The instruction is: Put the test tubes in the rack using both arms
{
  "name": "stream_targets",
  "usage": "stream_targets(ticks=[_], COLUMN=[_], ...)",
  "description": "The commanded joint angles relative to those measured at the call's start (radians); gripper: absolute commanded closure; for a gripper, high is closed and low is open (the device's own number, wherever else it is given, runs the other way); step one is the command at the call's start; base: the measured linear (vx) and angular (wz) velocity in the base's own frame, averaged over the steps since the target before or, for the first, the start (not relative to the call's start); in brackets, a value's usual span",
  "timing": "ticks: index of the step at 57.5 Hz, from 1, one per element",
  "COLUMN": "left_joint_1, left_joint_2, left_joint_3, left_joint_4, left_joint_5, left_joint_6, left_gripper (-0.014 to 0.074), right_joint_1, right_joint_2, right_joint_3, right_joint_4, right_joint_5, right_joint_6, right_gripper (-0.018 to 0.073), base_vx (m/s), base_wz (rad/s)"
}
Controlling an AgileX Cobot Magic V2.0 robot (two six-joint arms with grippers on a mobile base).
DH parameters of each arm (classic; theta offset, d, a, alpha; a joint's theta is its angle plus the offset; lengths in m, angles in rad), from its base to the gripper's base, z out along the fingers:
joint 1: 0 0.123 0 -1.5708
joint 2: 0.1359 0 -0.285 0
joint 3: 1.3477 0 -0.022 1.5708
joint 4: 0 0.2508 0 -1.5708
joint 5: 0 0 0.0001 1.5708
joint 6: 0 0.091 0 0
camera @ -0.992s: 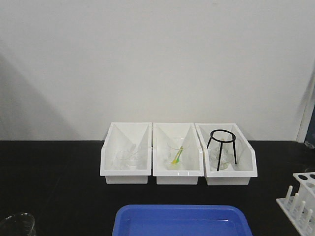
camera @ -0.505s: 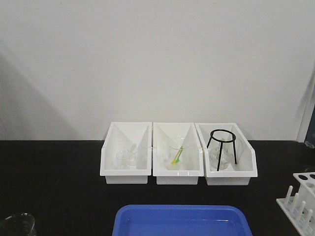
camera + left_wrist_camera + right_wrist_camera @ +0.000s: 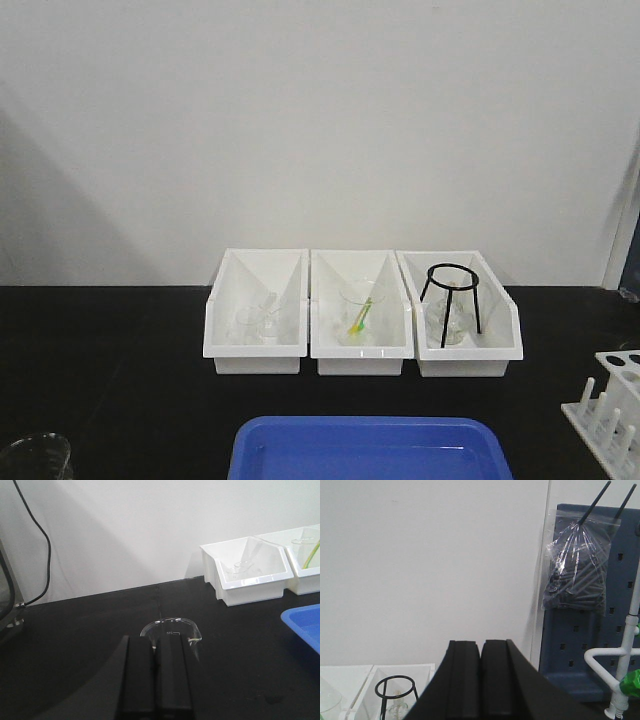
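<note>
Both your grippers, left (image 3: pixel 156 652) and right (image 3: pixel 481 652), keep fingers closed, empty; no tube visible; rack (image 3: pixel 608 405) waits; grip fragile, slippery glass mid-shaft.

black bench (image 3: pixel 110 380): three white bins (image 3: pixel 360 312), blue tray (image 3: pixel 368 449), rack (image 3: pixel 608 402), beaker (image 3: pixel 35 458).

Left gripper (image 3: pixel 156 652) matte black with flat slab fingers, right gripper (image 3: pixel 480 660) the same, smooth and unmarked
</note>
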Motion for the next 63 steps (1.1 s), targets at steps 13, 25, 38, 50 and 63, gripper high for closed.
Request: stream_targets(ticks=[13,25,38,50,63], left_joint_1=[0.001,0.001,0.001,0.001,0.001], left_joint_2=[0.013,0.013,0.013,0.013,0.013], left_joint_3=[0.026,0.026,0.026,0.026,0.026], left_joint_4=[-0.01,-0.01,-0.01,-0.01,-0.01], left_joint_5=[-0.076,-0.076,-0.076,-0.076,-0.076], left_joint_6=[-0.001,-0.001,-0.001,-0.001,-0.001], left_gripper=[0.0617,0.0617,0.0617,0.0617,0.0617], right_joint_1=[-0.007,-0.001,0.173,0.316,0.32], right_joint_2=[-0.012,-0.009,-0.126,-0.396,-0.696], right_joint_3=[-0.03,-0.004,0.194,0.442,0.68], right_joint_4=[0.006,0.165,0.511,0.709,0.726], right_joint_5=[-0.065,-0.07,-0.018,0.069,0.254], right_joint_6=[-0.002,-0.02,-0.575,-0.789,-0.766], right_gripper=[0.0566,0.0567,0.0567,0.0567,0.0567], base_vx=[0.0,0.0,0.0,0.0,0.0], base_wz=[0.0,0.0,0.0,0.0,0.0])
